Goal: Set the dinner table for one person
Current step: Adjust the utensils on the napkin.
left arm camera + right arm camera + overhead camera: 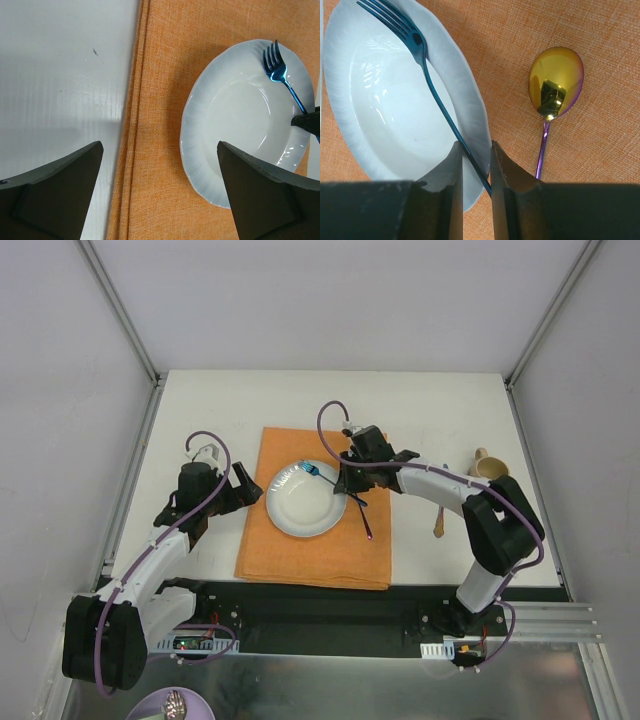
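A white plate [305, 498] [240, 125] [385, 100] sits on the orange placemat [310, 555] [160, 75] on the white dinner table [200, 410] [60, 75]. A blue fork [310, 471] [277, 67] [420, 45] lies across the plate, tines on the far rim. Its thin handle runs slantwise through the narrow gap of my right gripper [345, 480] [474, 145], whose jaws stand slightly apart, wider than the handle. A gold spoon with a purple handle [365, 518] [556, 80] lies on the mat just right of the plate. My left gripper [228, 500] [160, 145] is wide open over the mat's left edge, holding nothing.
A beige cup [488, 467] and a shiny metal utensil [438, 522] lie on the table to the right of the mat, beside the right arm. Metal rails border the tabletop on both sides.
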